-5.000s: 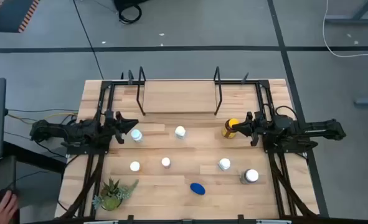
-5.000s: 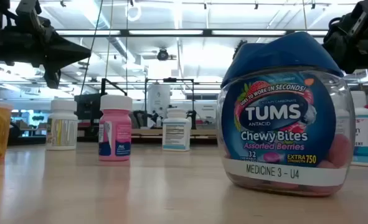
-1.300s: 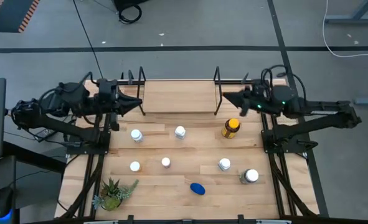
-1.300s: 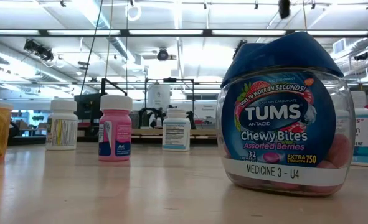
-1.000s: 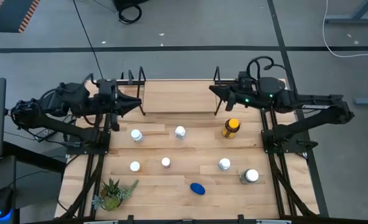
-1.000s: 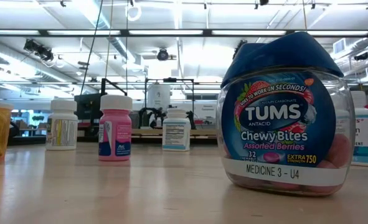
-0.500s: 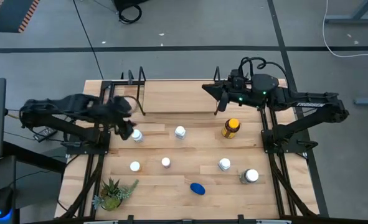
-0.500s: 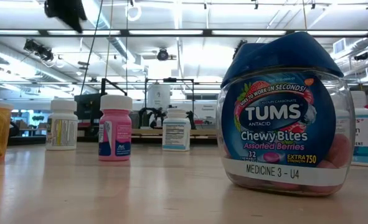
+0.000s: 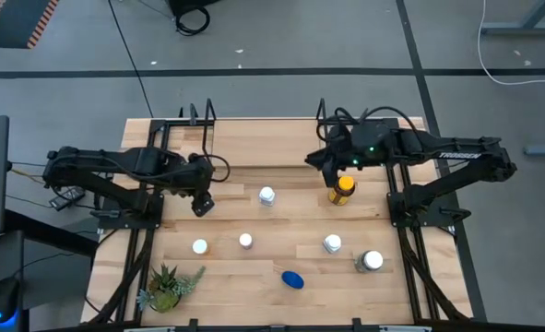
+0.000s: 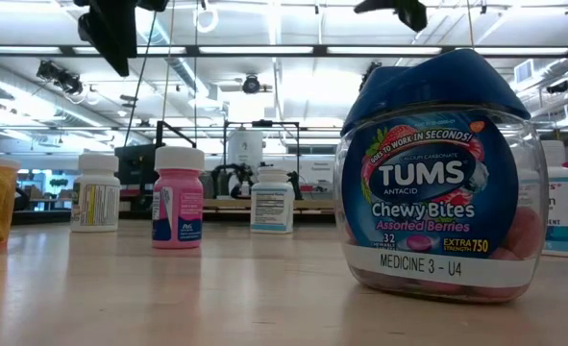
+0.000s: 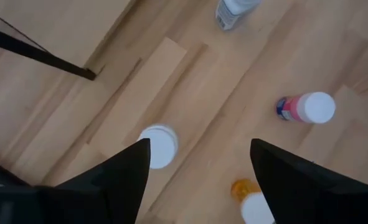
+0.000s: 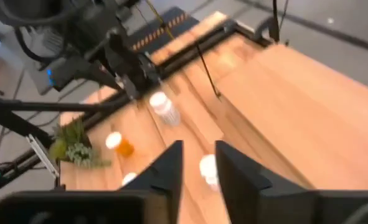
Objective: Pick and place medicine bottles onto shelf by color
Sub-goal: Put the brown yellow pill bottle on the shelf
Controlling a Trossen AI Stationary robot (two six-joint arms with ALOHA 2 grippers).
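Your white-capped bottle stands on the table directly below the left gripper, whose fingers are spread wide and empty. A pink-labelled bottle and an amber bottle stand apart from it. The shelf lies at the table's far edge. Your right gripper hovers beside the amber bottle, fingers slightly parted, gripping nothing. A potted plant occupies the near left corner.
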